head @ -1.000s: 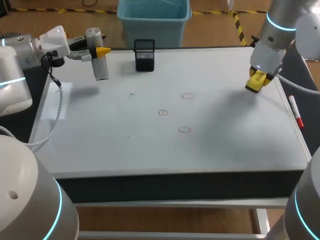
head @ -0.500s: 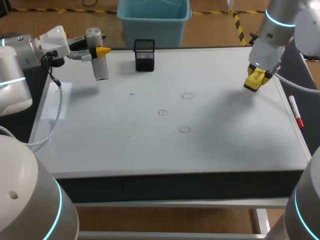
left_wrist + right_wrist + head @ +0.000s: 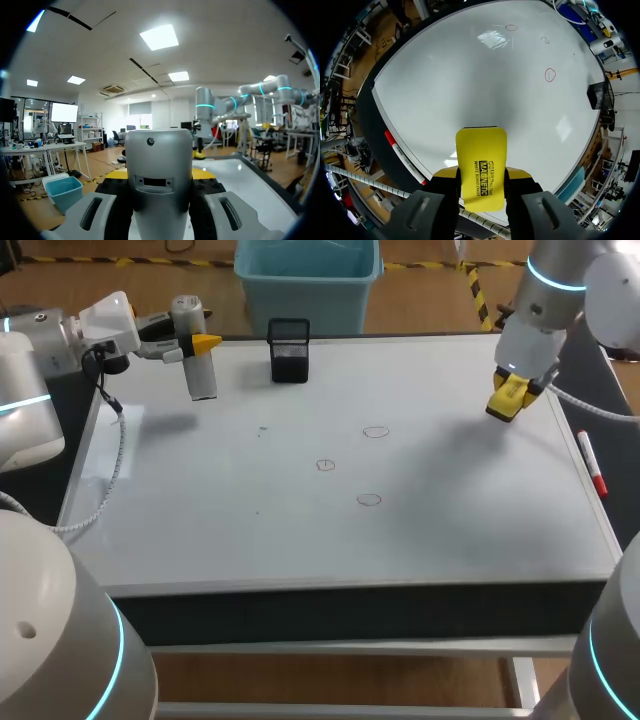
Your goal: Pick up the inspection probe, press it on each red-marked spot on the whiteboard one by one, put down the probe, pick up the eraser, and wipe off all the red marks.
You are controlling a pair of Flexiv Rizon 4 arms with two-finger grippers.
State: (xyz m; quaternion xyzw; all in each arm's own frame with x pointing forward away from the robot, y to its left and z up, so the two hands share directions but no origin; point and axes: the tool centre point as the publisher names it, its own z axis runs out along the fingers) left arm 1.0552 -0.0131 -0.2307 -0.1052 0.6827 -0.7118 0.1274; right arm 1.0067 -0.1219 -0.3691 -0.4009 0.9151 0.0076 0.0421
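Overhead, the left gripper (image 3: 190, 342) is hanging above the far left corner of the whiteboard (image 3: 250, 530), clamping the inspection probe (image 3: 202, 375), which is pointing down beneath it and seemingly clear of the board. A black holder (image 3: 289, 350) is standing just beside it. The right gripper (image 3: 512, 392) is hovering near the far right edge, pinching the yellow eraser (image 3: 500, 412). Three red marks (image 3: 369, 500) are sitting well apart from it toward the middle, none wiped. In the left wrist view, the probe's grey body is filling the gap between the fingers, both pressing on it. In the right wrist view, the eraser is jutting out ahead of the fingers gripping it, the marks are lying far ahead across bare board, and a red marker (image 3: 390, 137) is resting beside the gripper along the edge. By my reading, the probe is not yet put down and all the wiping is waiting. Whether the pressing is finished, I cannot tell. Open board is lying ahead of the eraser, with only the edge and marker crowding it.
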